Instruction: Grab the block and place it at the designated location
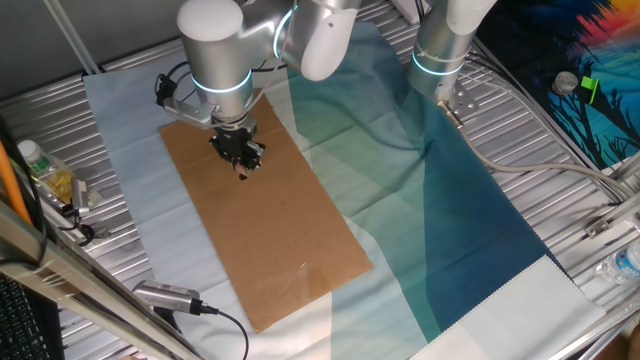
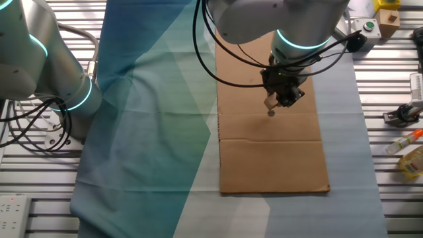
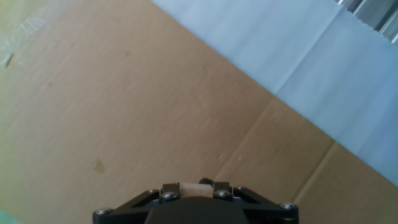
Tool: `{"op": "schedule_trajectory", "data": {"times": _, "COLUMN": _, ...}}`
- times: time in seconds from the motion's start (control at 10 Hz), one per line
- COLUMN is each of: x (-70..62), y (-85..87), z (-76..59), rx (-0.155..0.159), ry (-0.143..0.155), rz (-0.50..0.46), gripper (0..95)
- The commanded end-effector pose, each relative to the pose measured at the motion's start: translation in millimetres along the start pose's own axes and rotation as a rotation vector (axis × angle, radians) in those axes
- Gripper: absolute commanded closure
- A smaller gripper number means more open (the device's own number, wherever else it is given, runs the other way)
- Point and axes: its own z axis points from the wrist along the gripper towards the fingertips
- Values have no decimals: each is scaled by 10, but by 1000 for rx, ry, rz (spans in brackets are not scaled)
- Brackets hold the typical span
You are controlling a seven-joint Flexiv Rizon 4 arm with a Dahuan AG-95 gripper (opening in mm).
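My gripper (image 2: pixel 271 104) is shut on the block (image 2: pixel 269 103), a small light-tan wooden cube, and holds it just above the brown cardboard sheet (image 2: pixel 271 155). The designated location, a small black dot (image 2: pixel 270 113), lies on the sheet directly beneath the block. In one fixed view the gripper (image 1: pixel 241 167) hangs over the far part of the sheet (image 1: pixel 270 240). In the hand view the block (image 3: pixel 189 186) sits between the two black fingers at the bottom edge, and a dark spot (image 3: pixel 205 181) just behind it is probably the dot.
A blue-green cloth (image 1: pixel 440 220) covers the table beside the sheet. A second robot arm (image 1: pixel 445 40) stands at the back. A cable and plug (image 1: pixel 170 296) lie near the sheet's front corner. Bottles and small tools (image 2: pixel 410 152) lie at the table's side.
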Motion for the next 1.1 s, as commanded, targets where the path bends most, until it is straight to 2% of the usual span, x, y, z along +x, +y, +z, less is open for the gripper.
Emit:
{"op": "schedule_trajectory", "data": {"times": 0.1, "x": 2, "y": 3, "z": -9, "rx": -1, "ry": 2, "rz": -4, "gripper": 950}}
{"op": "schedule_trajectory", "data": {"times": 1.1, "x": 3, "y": -95, "z": 314, "rx": -3, "ry": -22, "rz": -12, "gripper": 950}}
